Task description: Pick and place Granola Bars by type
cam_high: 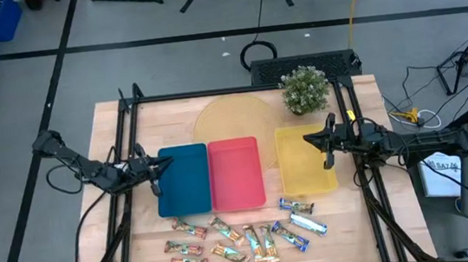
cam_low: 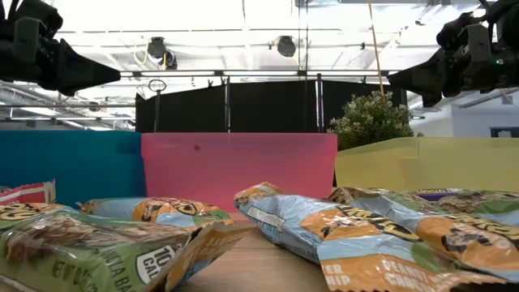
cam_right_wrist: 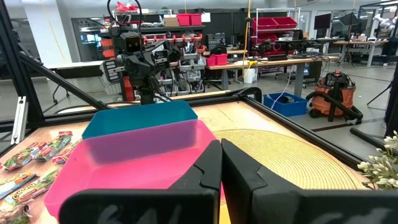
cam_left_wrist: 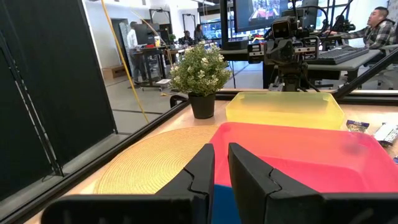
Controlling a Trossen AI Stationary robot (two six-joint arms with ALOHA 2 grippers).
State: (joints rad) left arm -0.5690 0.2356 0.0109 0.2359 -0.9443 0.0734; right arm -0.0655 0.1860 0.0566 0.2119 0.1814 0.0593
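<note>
Several granola bars (cam_high: 245, 239) lie flat in a loose row on the wooden table, along its near edge. The red-green ones (cam_high: 186, 248) are to the left, the orange-gold ones (cam_high: 261, 243) in the middle and the blue-silver ones (cam_high: 305, 223) to the right. They fill the foreground of the low view (cam_low: 340, 235). My left gripper (cam_high: 166, 162) (cam_left_wrist: 221, 149) hovers level over the blue tray's left edge with a narrow empty gap between its fingers. My right gripper (cam_high: 307, 138) (cam_right_wrist: 221, 146) hovers shut over the yellow tray.
A blue tray (cam_high: 183, 189), a red tray (cam_high: 236, 179) and a yellow tray (cam_high: 304, 172) stand side by side at mid-table. Behind them lie a round woven mat (cam_high: 233, 118) and a potted plant (cam_high: 304, 89). Black frame rails (cam_high: 365, 178) run along both table sides.
</note>
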